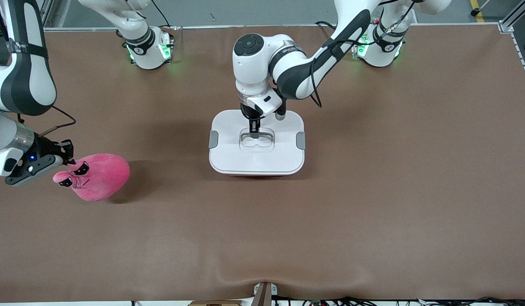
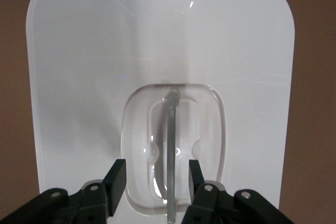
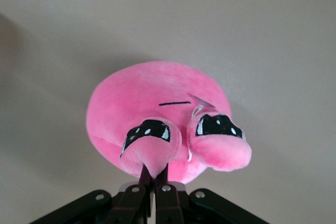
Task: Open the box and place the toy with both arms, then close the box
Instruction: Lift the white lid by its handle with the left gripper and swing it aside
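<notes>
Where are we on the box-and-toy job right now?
Done: the right gripper is shut on one eye stalk of the hot-pink plush toy, toward the right arm's end of the table. In hand: the left gripper is down over the white lid of the pale pink plastic box, jaws either side of its clear recessed handle, not yet clamped. Left: lift lid, place toy, close box.

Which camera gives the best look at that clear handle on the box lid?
The left wrist view: the clear handle fills it, standing upright in its recess between the left gripper fingers. The front view shows the handle only small, partly hidden by that gripper. The right wrist view shows none of it, only the toy.
</notes>
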